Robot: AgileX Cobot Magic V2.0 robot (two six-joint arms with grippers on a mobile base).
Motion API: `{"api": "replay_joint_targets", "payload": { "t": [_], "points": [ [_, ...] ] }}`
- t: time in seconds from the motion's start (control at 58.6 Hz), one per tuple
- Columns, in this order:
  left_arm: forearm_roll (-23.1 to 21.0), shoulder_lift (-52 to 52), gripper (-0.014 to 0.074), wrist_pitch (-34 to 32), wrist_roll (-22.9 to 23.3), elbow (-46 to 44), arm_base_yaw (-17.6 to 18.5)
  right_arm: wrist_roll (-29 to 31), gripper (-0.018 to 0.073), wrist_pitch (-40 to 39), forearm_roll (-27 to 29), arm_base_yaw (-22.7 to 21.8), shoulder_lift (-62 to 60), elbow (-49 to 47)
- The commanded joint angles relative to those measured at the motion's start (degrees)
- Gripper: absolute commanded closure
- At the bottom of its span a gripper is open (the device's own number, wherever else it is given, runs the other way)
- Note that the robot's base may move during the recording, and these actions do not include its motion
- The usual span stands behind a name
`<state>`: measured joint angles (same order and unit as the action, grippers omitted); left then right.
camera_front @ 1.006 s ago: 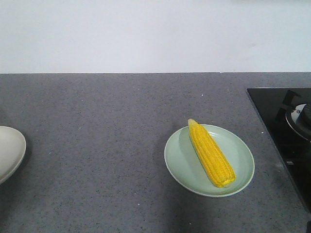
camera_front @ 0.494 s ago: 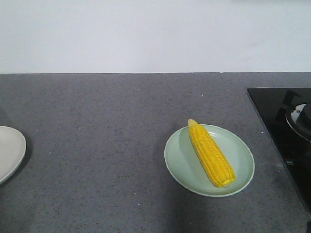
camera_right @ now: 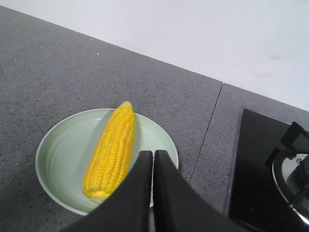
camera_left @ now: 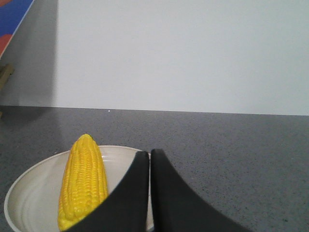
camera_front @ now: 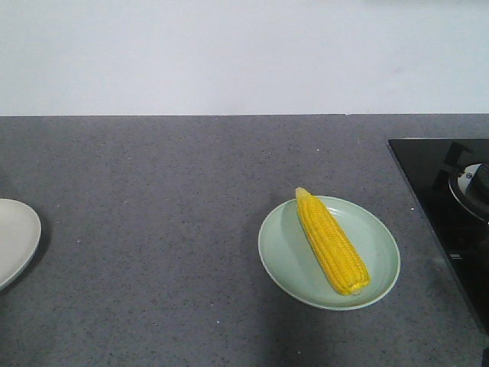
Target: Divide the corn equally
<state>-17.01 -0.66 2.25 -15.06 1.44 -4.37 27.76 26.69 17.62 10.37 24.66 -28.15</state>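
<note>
**Operator:** Corn first. One cob [camera_front: 331, 241] lies on the green plate [camera_front: 380, 260], right of centre in the front view, with its long axis running from the pointed tip at upper left to the blunt end at lower right. A second cob [camera_left: 83, 181] lies on the white plate [camera_left: 29, 193], which the front view shows only as a sliver at the left edge [camera_front: 15, 241].

**Observer:** Where are the tools?

**Operator:** Neither shows in the front view. In the right wrist view, the right tool [camera_right: 152, 159] has its black fingers pressed together with nothing between them, and the green plate's cob sits just to the left of the tips, low in the frame. The left tool [camera_left: 150, 157] is likewise closed and empty. Its cob lies left of the tips, point away from the camera.

**Observer:** So which arm moves?

**Operator:** My judgement is that the split already looks even, one cob per plate, though the white plate's far side is partly hidden behind the fingers. If a cob did need lifting, each arm is nearest its own plate, and the tool would have to spread and close across the cob's width, not along its length. The stove [camera_front: 451, 206] sits at the right edge, near the green plate.
</note>
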Motion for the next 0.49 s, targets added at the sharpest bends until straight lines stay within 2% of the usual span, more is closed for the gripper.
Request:
{"api": "replay_joint_targets", "payload": {
  "t": [0.0,0.136,0.477],
  "points": [
    [3.7,-0.9,0.0604,-3.7,7.6,0.7,0.4,0.2,0.0565,-4.3,0.7,-0.4,0.4,-1.4],
    [6.0,-0.9,0.0604,-3.6,11.4,0.7,0.4,0.2,0.0565,-4.3,0.7,-0.4,0.4,-1.4],
    [6.0,-0.9,0.0604,-3.6,11.7,0.6,0.4,0.2,0.0565,-4.3,0.7,-0.4,0.4,-1.4]
  ]
}}
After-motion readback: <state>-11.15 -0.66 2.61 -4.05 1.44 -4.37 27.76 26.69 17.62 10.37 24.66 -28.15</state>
